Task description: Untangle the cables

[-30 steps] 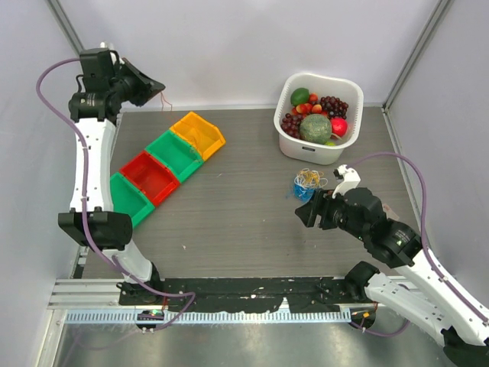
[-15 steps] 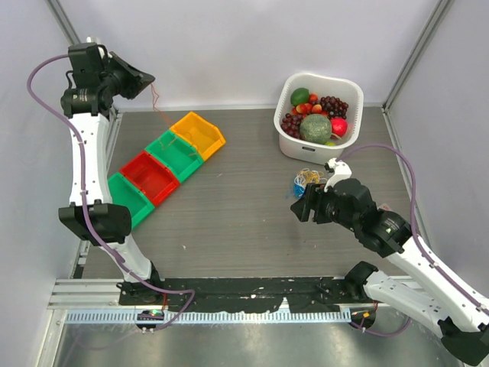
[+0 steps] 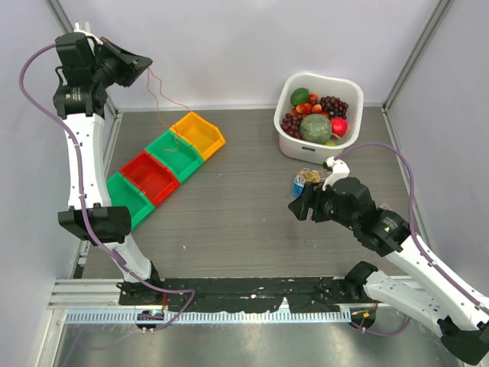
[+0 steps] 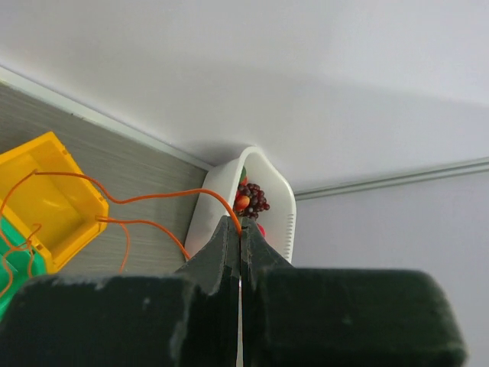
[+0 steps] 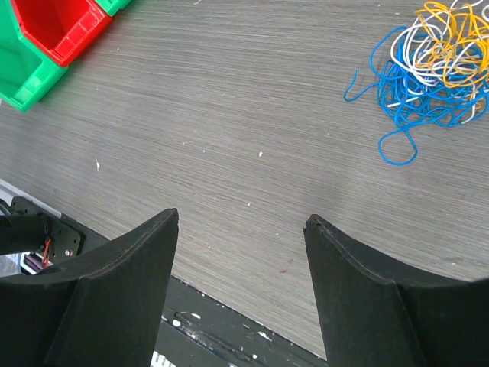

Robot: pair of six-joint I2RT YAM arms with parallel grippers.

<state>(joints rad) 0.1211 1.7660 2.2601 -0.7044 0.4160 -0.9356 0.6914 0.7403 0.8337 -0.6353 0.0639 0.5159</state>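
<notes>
Cables [image 3: 308,180] [image 5: 428,69]: a loose bunch is shown lying on the grey worktop [image 3: 229,218], right of centre and just in front of the white basket [image 3: 284,144]. One orange strand [image 4: 145,199] is drawn out apart from it at far left.

At upper left, the left pincer [image 3: 147,63] [image 4: 240,229] is raised high above the worktop's far corner, its jaws pressed together on the orange strand partway along. From there the strand is draped downward in slack curves. In the left wrist view its lower loops are seen over the yellow bin [image 3: 200,131] and the edge of the green one beside it.

Four open bins are set touching in a diagonal row: near green bin [image 3: 126,197], red bin [image 3: 150,174], second green bin [image 3: 174,151], then the yellow bin farthest back.

To the right, the right pincer [image 3: 296,206] [image 5: 241,218] is held over the worktop, just near-left of the bunch, its jaws wide apart with only bare worktop seen between them. Close behind the bunch the basket wall is found; the basket is filled with dark grapes, a large green fruit and smaller red pieces.

The bunch is made of thin looped wires. Blue loops are spread along its near side, one open blue loop lying out on the worktop. White and yellow-orange loops are interwoven on its far side.
</notes>
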